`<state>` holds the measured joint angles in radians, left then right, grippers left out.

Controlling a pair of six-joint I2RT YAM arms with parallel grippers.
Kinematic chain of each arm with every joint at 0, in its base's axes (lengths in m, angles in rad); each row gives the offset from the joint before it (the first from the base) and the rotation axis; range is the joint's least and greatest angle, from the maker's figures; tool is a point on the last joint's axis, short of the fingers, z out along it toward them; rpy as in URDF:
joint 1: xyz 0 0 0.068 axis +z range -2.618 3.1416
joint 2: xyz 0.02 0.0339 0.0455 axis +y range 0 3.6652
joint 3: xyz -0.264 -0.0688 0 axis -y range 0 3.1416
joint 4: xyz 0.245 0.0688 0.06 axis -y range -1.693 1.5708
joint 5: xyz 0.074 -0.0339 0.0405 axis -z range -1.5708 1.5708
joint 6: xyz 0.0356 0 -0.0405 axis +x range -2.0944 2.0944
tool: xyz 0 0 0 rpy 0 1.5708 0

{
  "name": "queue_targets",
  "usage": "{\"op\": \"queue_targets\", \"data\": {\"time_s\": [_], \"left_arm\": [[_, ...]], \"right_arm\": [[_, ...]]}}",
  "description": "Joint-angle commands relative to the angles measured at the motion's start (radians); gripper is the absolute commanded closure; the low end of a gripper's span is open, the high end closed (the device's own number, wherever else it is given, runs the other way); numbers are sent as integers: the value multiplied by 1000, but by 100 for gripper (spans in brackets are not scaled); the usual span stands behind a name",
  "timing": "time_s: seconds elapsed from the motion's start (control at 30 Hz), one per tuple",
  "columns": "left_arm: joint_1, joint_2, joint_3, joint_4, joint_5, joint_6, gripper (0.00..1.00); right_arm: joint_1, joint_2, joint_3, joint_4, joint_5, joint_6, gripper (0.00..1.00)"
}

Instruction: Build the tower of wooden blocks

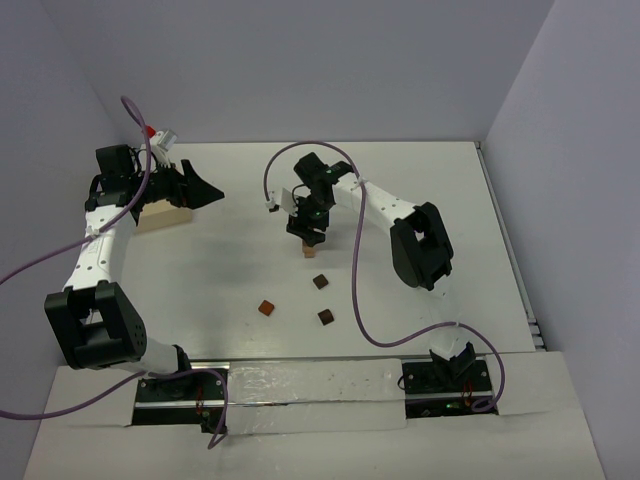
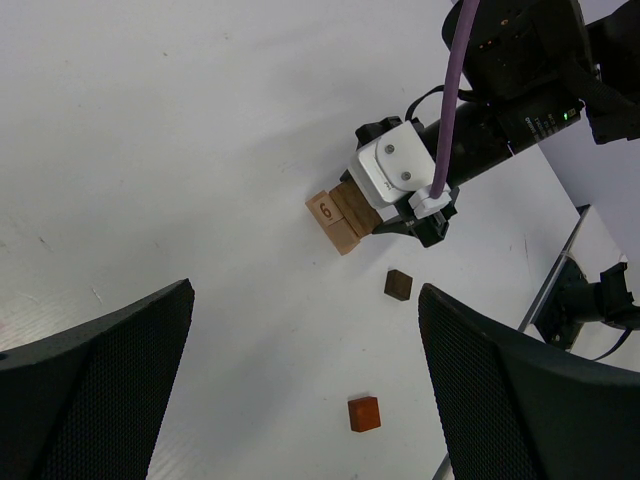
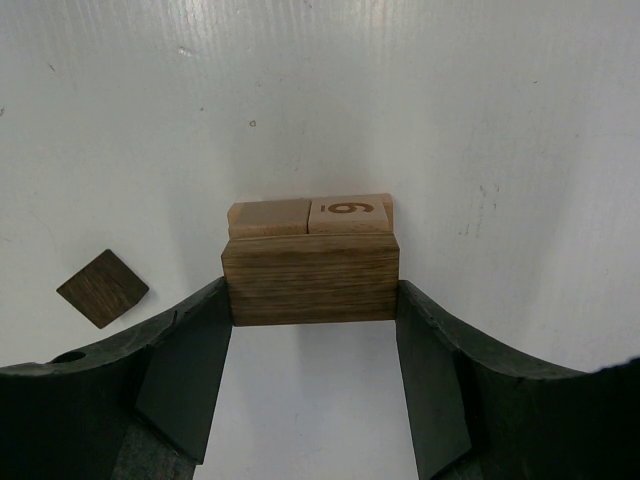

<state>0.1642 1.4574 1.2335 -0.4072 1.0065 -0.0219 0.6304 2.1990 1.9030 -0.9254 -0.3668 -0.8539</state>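
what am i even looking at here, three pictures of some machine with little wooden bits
These are two robot arms bolted side by side to a white table. One picture looks down from above and behind them; the other two come from a small camera on each wrist, so the dark shapes at their lower edges are each arm's own fingers.

The right pincer is closed on a longer brown wood block, holding it at the tower, where two pale cubes, one marked 6, sit side by side. The left pincer is wide open and holds nothing; it sits off to the side by a pale board.

Three loose blocks lie nearer the arms: an orange-brown cube and two dark ones.
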Motion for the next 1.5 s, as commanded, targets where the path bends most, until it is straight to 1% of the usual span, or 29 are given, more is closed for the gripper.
{"op": "queue_targets", "data": {"time_s": [0.0,0.5,0.67,0.7,0.83,0.93,1.13,1.37,1.47], "left_arm": [[-7,3,50,14,25,10,1],[-6,3,49,10,26,11,1],[-8,3,47,11,27,11,1],[-8,2,48,10,27,10,1],[-7,1,50,5,25,11,1],[-6,-2,50,2,21,47,1],[-6,-15,55,-20,4,61,1],[-7,-37,44,-31,-34,77,1],[-6,-52,31,-25,-70,83,1]], "right_arm": [[5,3,-9,38,-13,-10,32],[8,5,-15,42,-12,-10,22],[9,1,-15,39,-14,-10,2],[9,1,-15,39,-13,-9,0],[11,-7,-13,35,-11,-8,0],[15,-23,-4,23,-11,-8,0],[27,-87,10,-3,-8,-5,0],[30,-223,45,-33,-38,19,0],[32,-320,30,-8,-39,55,0]]}}
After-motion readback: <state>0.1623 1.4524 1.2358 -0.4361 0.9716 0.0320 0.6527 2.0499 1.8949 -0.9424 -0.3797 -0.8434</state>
